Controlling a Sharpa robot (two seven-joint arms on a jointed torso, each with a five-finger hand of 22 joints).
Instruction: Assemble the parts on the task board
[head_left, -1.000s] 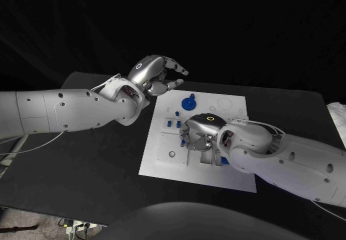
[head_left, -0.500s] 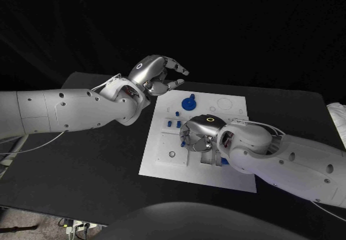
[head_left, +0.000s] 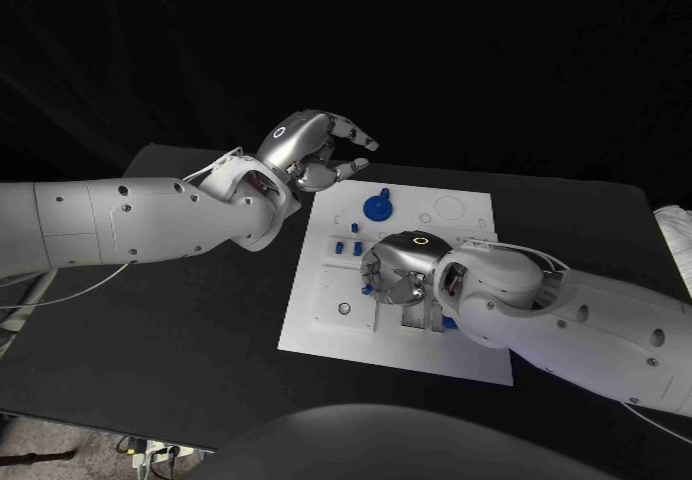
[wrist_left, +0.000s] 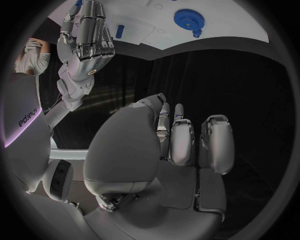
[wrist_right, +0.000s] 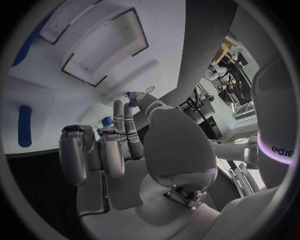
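Working low over the middle of the task board (head_left: 325, 320), the right hand (head_left: 404, 262) has its fingers (wrist_right: 128, 127) bent down among small blue parts (head_left: 355, 248); whether they pinch one, I cannot tell. One blue gear (head_left: 378, 207) already sits near the board's far edge. I think most of the job is left, since the holes beside the gear are bare and other blue pieces lie loose. The left hand (head_left: 310, 148) hangs over the counter (head_left: 188, 330) by the board's far left corner, fingers curled in, holding nothing. Since the earlier picture, the right hand has barely shifted; the left has stayed put.
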